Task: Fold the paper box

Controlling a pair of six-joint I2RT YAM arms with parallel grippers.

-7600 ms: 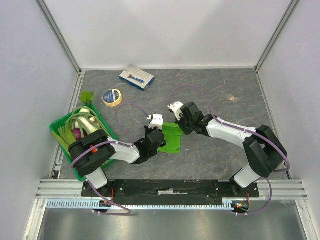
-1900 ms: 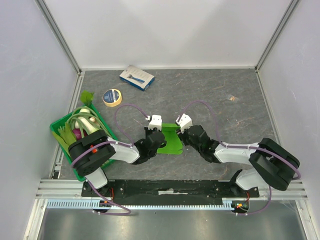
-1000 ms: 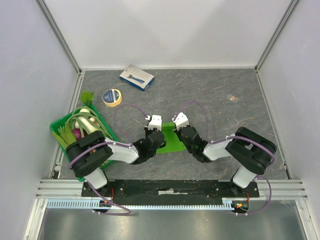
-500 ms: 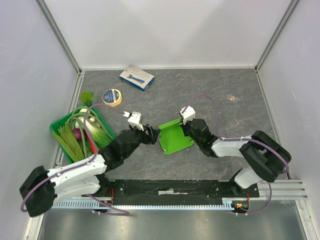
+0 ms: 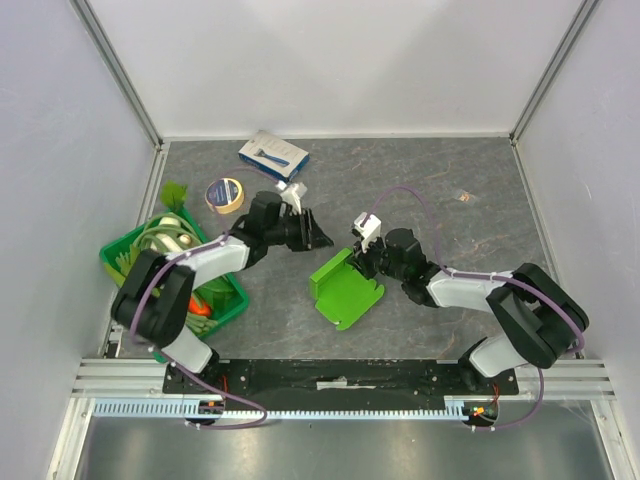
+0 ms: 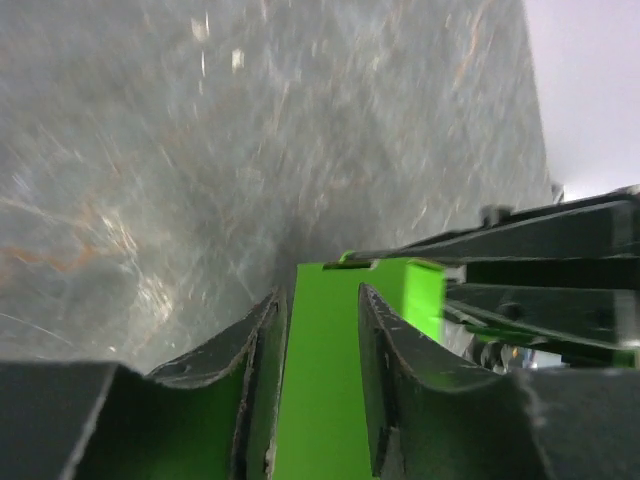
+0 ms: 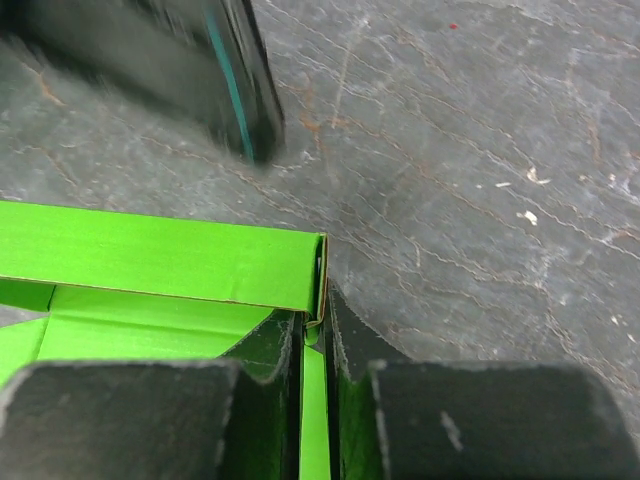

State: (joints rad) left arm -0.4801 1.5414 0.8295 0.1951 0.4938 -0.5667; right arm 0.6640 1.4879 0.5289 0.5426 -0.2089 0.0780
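Left tool [image 6: 322,294] parted, right tool [image 7: 316,320] pinched nearly closed.

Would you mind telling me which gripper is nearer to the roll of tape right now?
Left. The left gripper sits to the right of the roll of tape, slightly nearer the bases; the right gripper is even farther right, pinching the paper box.
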